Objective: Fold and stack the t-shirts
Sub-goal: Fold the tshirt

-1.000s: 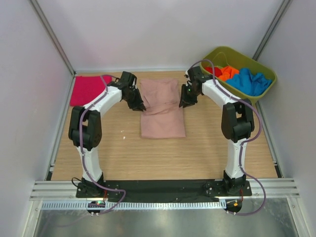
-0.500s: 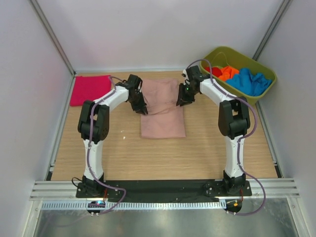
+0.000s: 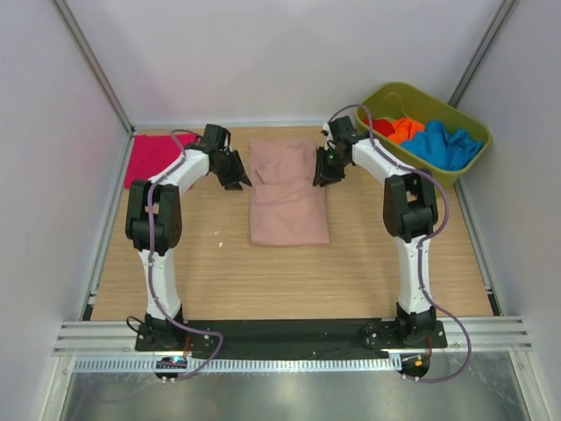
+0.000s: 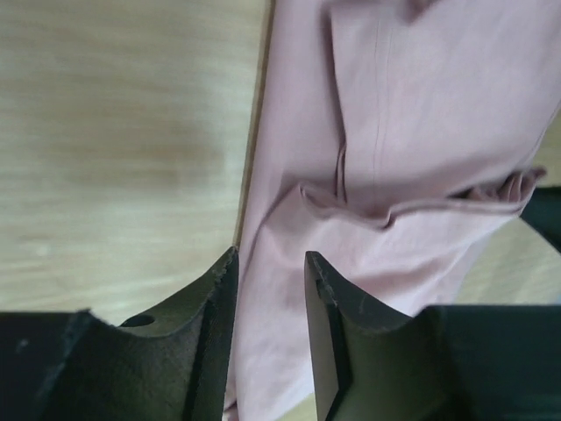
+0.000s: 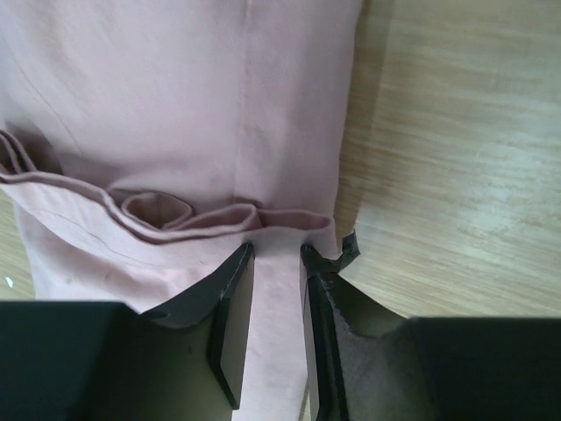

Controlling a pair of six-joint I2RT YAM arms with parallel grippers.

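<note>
Left gripper [image 4: 270, 260]: just slid left, off the dusty-pink t-shirt [image 3: 287, 200]; jaws eased partly apart, holding nothing.
Right gripper [image 5: 277, 253]: narrow gap at the shirt's right edge; gripping or not, I can't tell.
Shirt: folded over, in the middle of the table [image 3: 175, 263]; I reckon stacking comes next.

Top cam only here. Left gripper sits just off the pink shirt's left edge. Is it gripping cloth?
Observer: No. In the left wrist view the left gripper has its jaws apart, and the dusty-pink t-shirt lies flat below the gap.
Operator: Right side?
Observer: In the right wrist view the right gripper has its jaws narrowly apart at the shirt's right edge. Cloth shows in the gap, but I cannot tell if it is pinched.
Operator: Fold tidy?
Observer: Not quite. The folded-over hem bunches into a small loop just ahead of the right fingertips.
</note>
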